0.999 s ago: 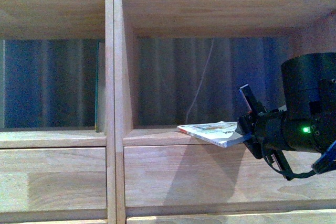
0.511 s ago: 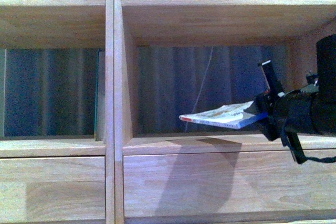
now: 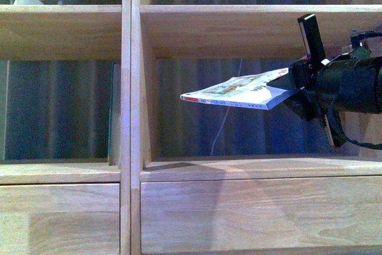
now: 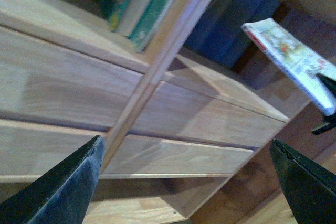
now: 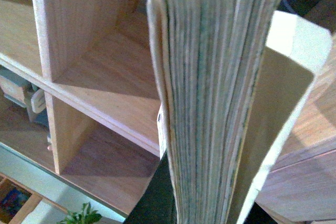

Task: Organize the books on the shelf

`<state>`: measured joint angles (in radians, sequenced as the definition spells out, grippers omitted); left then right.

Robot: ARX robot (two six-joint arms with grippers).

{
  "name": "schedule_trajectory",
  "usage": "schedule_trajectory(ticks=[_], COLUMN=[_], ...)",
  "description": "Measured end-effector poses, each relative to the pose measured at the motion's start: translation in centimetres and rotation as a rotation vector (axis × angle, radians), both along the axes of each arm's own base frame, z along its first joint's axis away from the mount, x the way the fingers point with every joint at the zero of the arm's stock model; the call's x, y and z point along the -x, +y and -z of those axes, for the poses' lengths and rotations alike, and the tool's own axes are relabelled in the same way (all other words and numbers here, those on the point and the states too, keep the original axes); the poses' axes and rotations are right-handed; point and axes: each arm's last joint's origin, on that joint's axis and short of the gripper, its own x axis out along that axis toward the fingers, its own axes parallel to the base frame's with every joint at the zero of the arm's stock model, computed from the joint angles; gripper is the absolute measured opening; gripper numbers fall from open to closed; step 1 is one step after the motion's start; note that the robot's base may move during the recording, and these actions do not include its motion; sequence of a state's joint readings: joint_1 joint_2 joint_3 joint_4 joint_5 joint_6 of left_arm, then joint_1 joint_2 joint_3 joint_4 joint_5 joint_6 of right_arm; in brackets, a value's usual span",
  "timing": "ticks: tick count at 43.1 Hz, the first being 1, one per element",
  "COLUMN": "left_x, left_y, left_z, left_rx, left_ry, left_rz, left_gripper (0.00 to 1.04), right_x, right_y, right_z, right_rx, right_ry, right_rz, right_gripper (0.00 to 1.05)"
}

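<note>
Item under inspection: the book (image 3: pixel 236 92). The right gripper (image 3: pixel 286 92) is clamping it by one edge, and the book is projecting from the jaws toward 9 o'clock in the front view. It is hanging in mid-air inside the right-column compartment of the shelf (image 3: pixel 134 88), clear of the board below and the board above. It is lying close to flat, with the free end sitting slightly lower than the gripped end.

The right arm is entering from 3 o'clock and reaching nearly level. Its dark wrist body is standing at the compartment's right wall, with the gripper's cross-bar tilting off vertical. In the right wrist view the page block (image 5: pixel 210 103) is fanning slightly and a pale cover is peeling away on one side.

The left gripper (image 4: pixel 185 142) is standing with its fingers wide apart, holding nothing and facing the drawer fronts. The book (image 4: pixel 291 59) is showing at 2 o'clock of that view.

Materials: the shelf is light natural wood with visible grain, square edges and an open back. The book is a thin paperback with a pale illustrated cover and a red mark at the free end. A thin dark teal slab (image 3: pixel 111 111) is standing upright in the left compartment, against the centre divider.
</note>
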<state>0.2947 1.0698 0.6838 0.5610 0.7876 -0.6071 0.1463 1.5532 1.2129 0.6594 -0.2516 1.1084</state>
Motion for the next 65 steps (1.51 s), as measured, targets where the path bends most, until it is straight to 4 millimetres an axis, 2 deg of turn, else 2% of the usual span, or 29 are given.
schedule_trajectory(ticks=[5, 12, 22, 25, 34, 43, 56, 59, 65], left_x=[-2.3, -4.9, -7.2, -7.9, -8.8, -9.3, -9.6, -9.7, -9.5], left_y=[-1.9, -4.2, -4.9, -4.8, -5.6, -7.7, -9.3, -9.7, -10.1], left_z=[-2.5, -3.7, -5.1, -5.8, -6.5, -6.1, -5.9, -5.8, -6.2], left_rx=[0.029, 0.066, 0.208, 0.303, 0.428, 0.500, 0.563, 0.567, 0.561], left_ry=[-0.024, 0.000, -0.029, -0.047, -0.028, 0.007, 0.016, 0.043, -0.002], left_rz=[0.076, 0.189, 0.229, 0.239, 0.287, 0.346, 0.384, 0.371, 0.378], left_gripper=[0.97, 0.97, 0.97, 0.97, 0.97, 0.97, 0.97, 0.87, 0.59], right_x=[0.3, 0.9, 2.2, 2.8, 3.9, 4.6, 5.5, 5.5, 5.3], right_y=[1.0, 3.0, 6.0, 7.2, 9.3, 10.3, 11.6, 11.7, 11.7], right_z=[-0.3, -0.7, -1.3, -1.5, -1.7, -1.5, -1.2, -0.8, -0.2], right_rx=[0.000, -0.003, -0.027, -0.046, -0.072, -0.106, -0.101, -0.100, -0.119], right_ry=[-0.034, -0.064, -0.133, -0.147, -0.173, -0.193, -0.205, -0.196, -0.178], right_rz=[-0.035, -0.103, -0.203, -0.251, -0.332, -0.398, -0.477, -0.480, -0.486], right_gripper=[0.07, 0.07, 0.07, 0.07, 0.07, 0.07, 0.07, 0.07, 0.07])
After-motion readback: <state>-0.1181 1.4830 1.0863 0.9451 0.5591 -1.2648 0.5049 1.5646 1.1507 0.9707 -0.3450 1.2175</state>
